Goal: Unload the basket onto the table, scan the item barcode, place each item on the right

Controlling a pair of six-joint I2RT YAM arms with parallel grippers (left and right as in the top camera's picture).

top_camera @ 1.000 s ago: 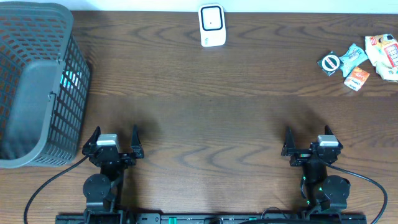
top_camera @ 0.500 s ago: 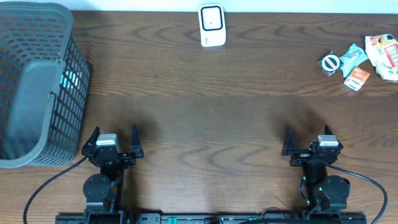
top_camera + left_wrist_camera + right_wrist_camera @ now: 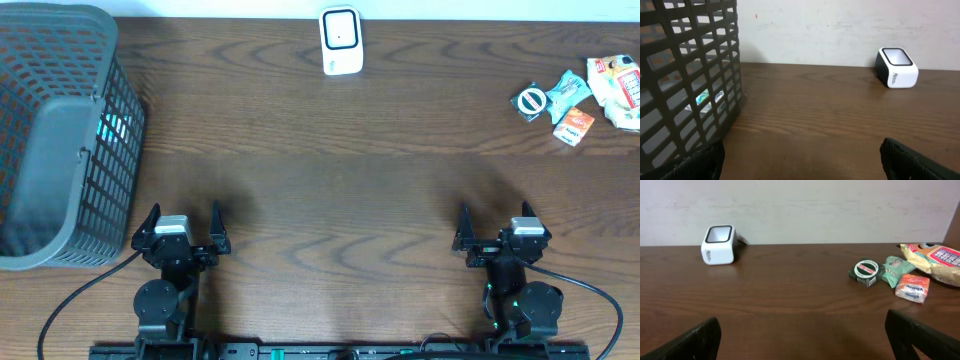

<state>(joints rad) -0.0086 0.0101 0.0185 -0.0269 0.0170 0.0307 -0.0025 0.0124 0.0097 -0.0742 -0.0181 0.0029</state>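
Though the scanner (image 3: 896, 67) bears side lettering (image 3: 894, 78), none is legible.

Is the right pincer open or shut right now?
Open. In the wrist view, the fingers of the right pincer stand far apart at the lower corners, bare table between them, nothing held.

Dark brown wooden table (image 3: 330, 200). On its left end, a big grey basket (image 3: 60, 140). At the far edge, in the middle, a small white scanner (image 3: 340, 41). In the far right corner, close together: a dark pack (image 3: 531, 101), a green pack (image 3: 568, 88), an orange pack (image 3: 574, 125), a big bag (image 3: 618, 88).
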